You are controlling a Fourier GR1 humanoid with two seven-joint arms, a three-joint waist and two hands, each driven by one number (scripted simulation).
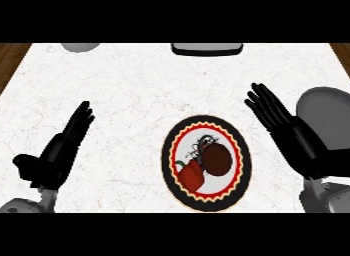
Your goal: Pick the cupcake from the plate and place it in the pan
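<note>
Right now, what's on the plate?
On the plate: the brown cupcake right of center, a red pepper-like item at its lower left, touching it. Dark squiggles behind them look like plate pattern. Whatever lies under the two is hidden.

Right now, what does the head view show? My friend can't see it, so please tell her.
A brown cupcake sits on a patterned plate on a white counter, between the open left hand and open right hand. A grey pan lies by the right hand.
</note>
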